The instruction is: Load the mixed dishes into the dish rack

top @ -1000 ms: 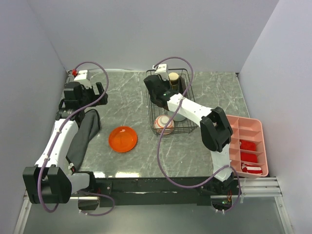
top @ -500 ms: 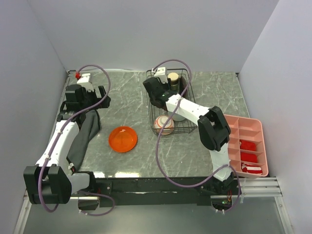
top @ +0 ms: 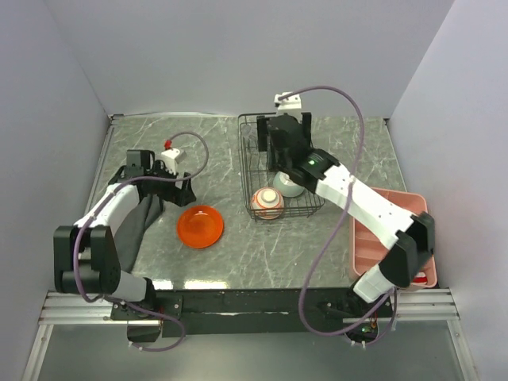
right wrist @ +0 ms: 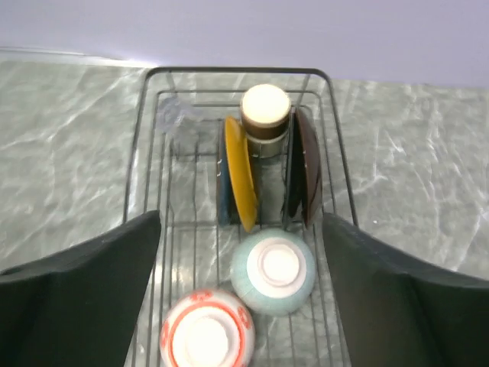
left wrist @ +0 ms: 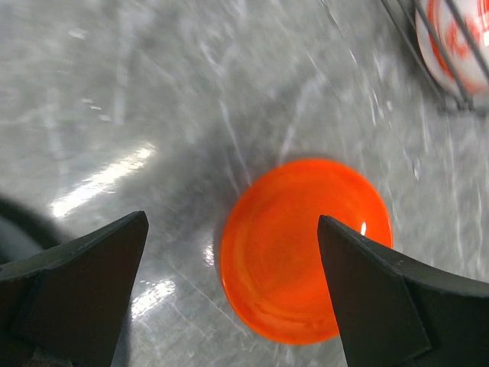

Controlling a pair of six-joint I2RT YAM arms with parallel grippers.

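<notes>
The dish rack (top: 243, 163) (right wrist: 229, 70) stands at mid-table. Inside it a tan cup (right wrist: 265, 108) sits at the far end. A yellow-faced plate (right wrist: 241, 174) and a dark brown dish (right wrist: 307, 164) stand on edge. A mint-green bowl (right wrist: 273, 271) (top: 289, 185) and a red-patterned white bowl (right wrist: 206, 335) (top: 267, 203) lie upside down. My right gripper (right wrist: 241, 220) (top: 282, 159) hovers open and empty above them. An orange-red shallow dish (top: 199, 226) (left wrist: 306, 248) lies on the table left of the rack. My left gripper (left wrist: 231, 222) (top: 179, 189) hangs open just above its far-left edge.
A black cloth (top: 136, 221) lies along the left side under the left arm. A pink compartment tray (top: 395, 214) with red items sits at the right edge, partly under the right arm. The rack's near corner (left wrist: 428, 46) shows in the left wrist view.
My right gripper has opened and lifted back out of the rack's far half, its arm swinging right. My left arm has swung from the far left down toward the orange-red dish.
</notes>
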